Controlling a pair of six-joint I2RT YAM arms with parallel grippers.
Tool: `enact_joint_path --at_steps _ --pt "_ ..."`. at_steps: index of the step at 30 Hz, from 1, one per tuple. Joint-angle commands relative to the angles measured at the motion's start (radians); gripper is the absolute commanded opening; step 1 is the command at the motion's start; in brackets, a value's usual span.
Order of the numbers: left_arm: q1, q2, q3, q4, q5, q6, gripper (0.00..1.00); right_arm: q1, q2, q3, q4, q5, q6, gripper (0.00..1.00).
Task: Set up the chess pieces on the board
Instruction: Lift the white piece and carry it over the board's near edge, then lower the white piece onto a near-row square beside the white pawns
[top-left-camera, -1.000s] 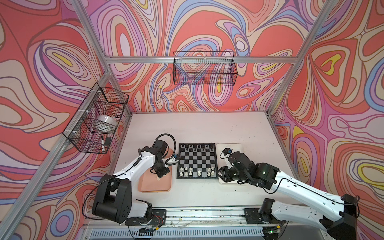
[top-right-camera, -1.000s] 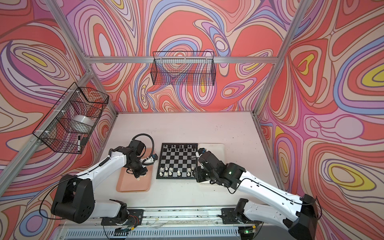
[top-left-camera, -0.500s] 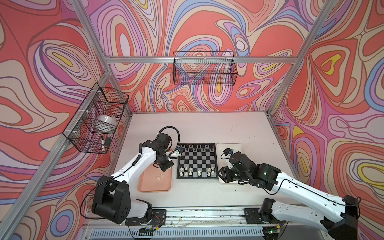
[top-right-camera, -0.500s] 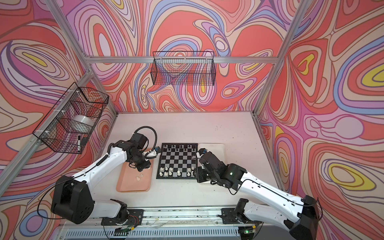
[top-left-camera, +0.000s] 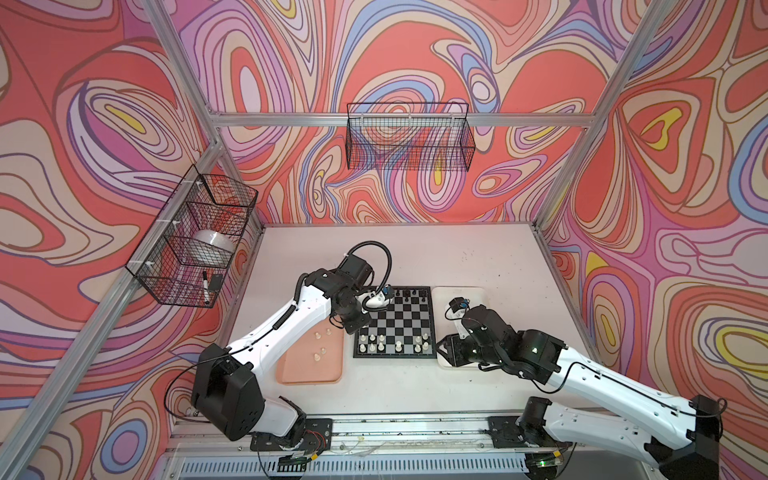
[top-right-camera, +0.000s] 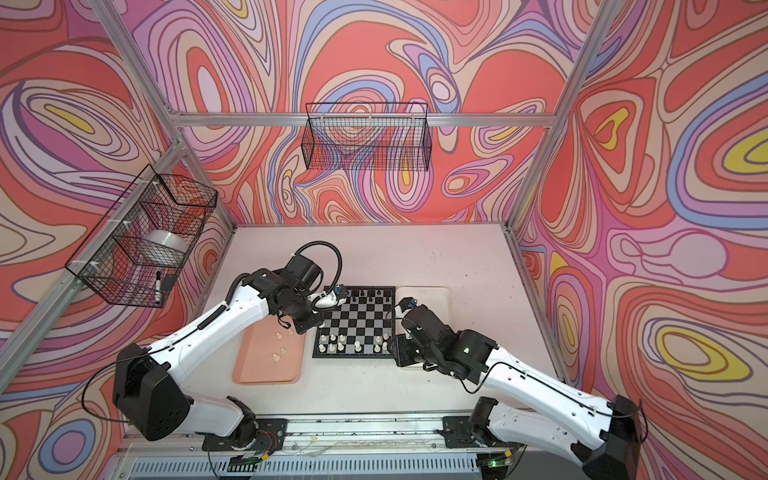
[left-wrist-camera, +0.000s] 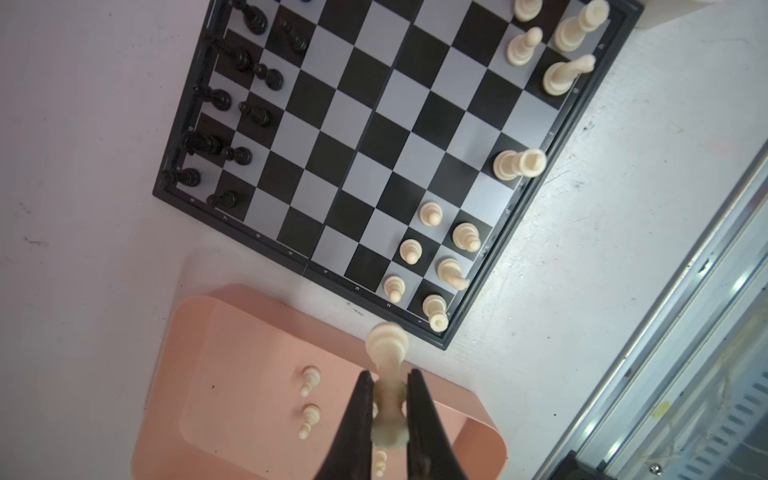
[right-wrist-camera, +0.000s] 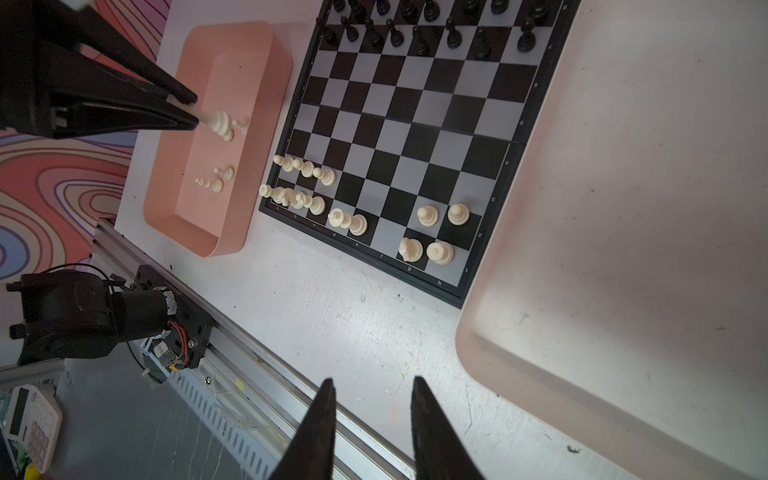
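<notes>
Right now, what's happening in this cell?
The left gripper has its fingers shut on a cream-white chess piece, held above the pink tray at its edge beside the board. A few loose white pieces lie in that tray. Black pieces stand along the board's far rows; the white side is only partly set. The right gripper is open and empty, by the white tray.

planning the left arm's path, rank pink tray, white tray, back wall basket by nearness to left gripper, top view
1. pink tray, just under the left gripper
2. white tray, across on the right
3. back wall basket, far rear, up high
</notes>
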Motion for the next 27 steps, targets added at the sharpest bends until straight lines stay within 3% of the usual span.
enact_joint_path --at_steps 1,11,27 --pt "-0.037 0.042 0.032 -0.038 -0.015 -0.010 0.15 -0.005 -0.024 -0.025 -0.004 0.020 0.011 0.31" --pt "-0.156 0.121 0.066 -0.015 -0.019 -0.028 0.14 -0.005 -0.037 -0.040 -0.004 0.026 0.018 0.31" --pt "-0.162 0.158 -0.009 0.061 0.028 -0.032 0.14 -0.005 -0.043 -0.042 -0.016 0.036 0.026 0.31"
